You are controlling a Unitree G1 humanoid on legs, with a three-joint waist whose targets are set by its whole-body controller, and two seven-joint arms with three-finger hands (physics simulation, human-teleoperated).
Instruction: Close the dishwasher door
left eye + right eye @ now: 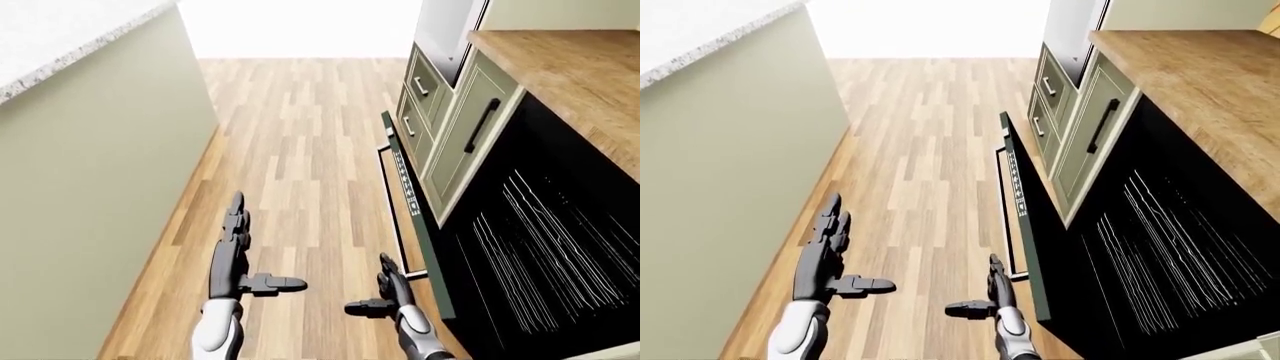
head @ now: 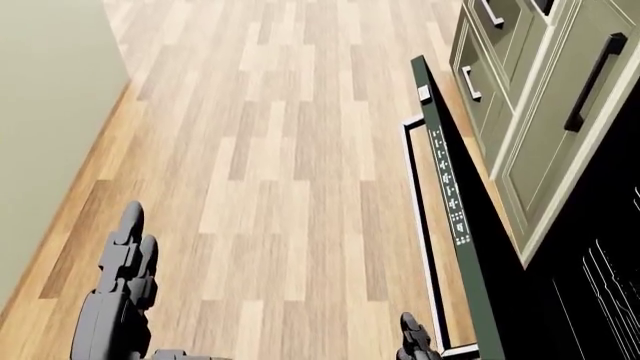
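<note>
Dark green dishwasher door [image 1: 408, 191] with pale bar handle [image 1: 388, 201] standing partly open at right of left-eye view, tilted out over light wood plank floor [image 1: 300, 150] beneath brown wooden countertop [image 1: 570, 67]. White wire racks [image 1: 545, 240] visible in black interior. Grey left hand [image 1: 232, 251] extended flat, fingers straight, thumb out — holding nothing. Grey right hand [image 1: 388, 289] likewise spread and empty, just beside door's lower corner; contact not discernible. Sage green cabinets [image 1: 455, 120] beyond door.
</note>
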